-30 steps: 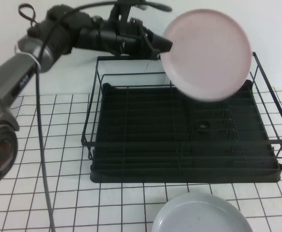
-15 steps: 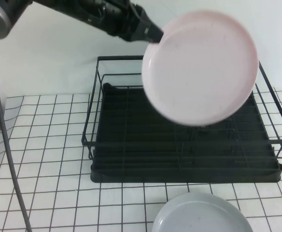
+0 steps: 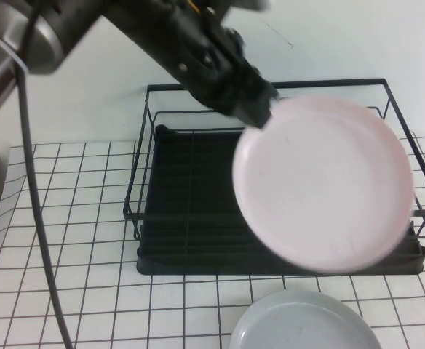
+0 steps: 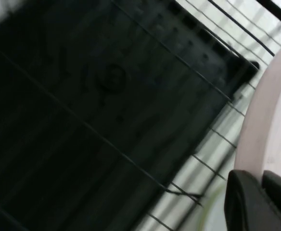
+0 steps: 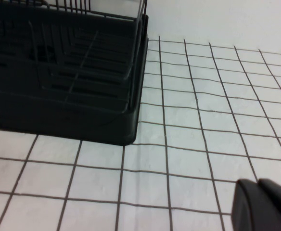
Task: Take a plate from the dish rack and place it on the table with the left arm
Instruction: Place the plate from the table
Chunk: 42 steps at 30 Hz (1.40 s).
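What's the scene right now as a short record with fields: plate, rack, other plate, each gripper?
plate: pink plate held in the air above the dish rack, face toward the high camera
left gripper: shut on the plate's rim, over the rack
right gripper: low over the table beside the rack, shut, holding nothing
other plate: grey-blue plate on the table in front of the rack

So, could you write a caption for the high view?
Left tool holds the pink plate by its rim above the rack; right tool out of view.
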{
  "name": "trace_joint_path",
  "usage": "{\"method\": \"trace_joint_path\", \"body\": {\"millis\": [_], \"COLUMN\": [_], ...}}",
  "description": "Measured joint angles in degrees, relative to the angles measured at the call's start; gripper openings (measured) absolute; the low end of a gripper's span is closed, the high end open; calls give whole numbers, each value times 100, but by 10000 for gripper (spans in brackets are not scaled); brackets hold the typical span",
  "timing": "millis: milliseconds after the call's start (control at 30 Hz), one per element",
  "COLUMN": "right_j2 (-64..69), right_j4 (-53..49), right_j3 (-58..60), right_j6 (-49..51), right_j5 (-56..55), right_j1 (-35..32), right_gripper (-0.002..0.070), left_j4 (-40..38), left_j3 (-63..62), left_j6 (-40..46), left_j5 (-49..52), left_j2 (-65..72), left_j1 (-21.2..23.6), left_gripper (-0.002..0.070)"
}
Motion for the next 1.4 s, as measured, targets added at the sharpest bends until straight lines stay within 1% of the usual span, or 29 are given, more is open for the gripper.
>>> {"method": "trace_joint_path", "body": {"millis": [133, 333, 467, 567, 700, 867, 1400], "right_j2": [0, 0, 0, 0, 0, 0, 0], "right_j4": [0, 0, 0, 0, 0, 0, 0], "right_j3": [0, 0, 0, 0, 0, 0, 0], "right_j6": [0, 0, 0, 0, 0, 0, 0], "right_j5": [0, 0, 0, 0, 0, 0, 0], "right_j1": [0, 0, 0, 0, 0, 0, 0], "right_gripper": [-1, -1, -1, -1, -1, -1, -1], "left_j4": [90, 103, -21, -83, -146, -158, -139], "left_j3": [702, 1930, 2696, 3164, 3627, 3902, 3938], "left_j6": [-239, -334, -334, -334, -286, -263, -114], "left_j5": [0, -1, -54, -332, -943, -1514, -1794], "left_j2": [-269, -716, -957, -989, -989, -935, -85], "left_j1": [-340, -381, -435, -554, -719, -810, -838], "left_gripper": [3, 3, 3, 3, 3, 4, 3]}}
